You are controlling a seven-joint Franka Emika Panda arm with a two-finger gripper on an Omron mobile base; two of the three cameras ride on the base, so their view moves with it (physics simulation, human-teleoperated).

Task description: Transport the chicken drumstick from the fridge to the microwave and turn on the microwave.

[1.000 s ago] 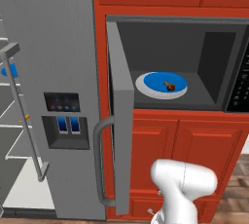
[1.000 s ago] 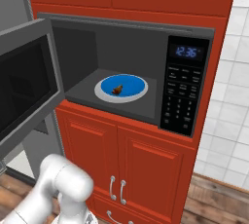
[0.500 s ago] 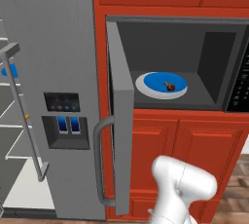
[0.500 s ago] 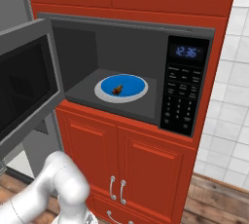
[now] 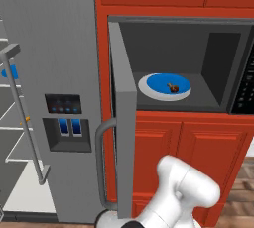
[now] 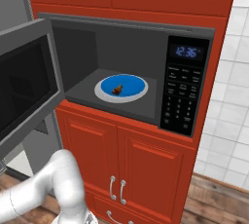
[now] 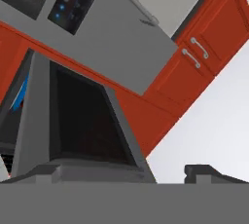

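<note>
Right base view: we find the fridge standing just left of the microwave, whose door hangs swung wide to the left, and the chicken drumstick lying on a blue plate inside the cavity. Our gripper, low beneath that door, stands fully spread and grips nothing. We judge the closing push risky: coming from below, a finger could catch the door's lower edge, or the door could stop short of latching and the keypad start fail.
</note>
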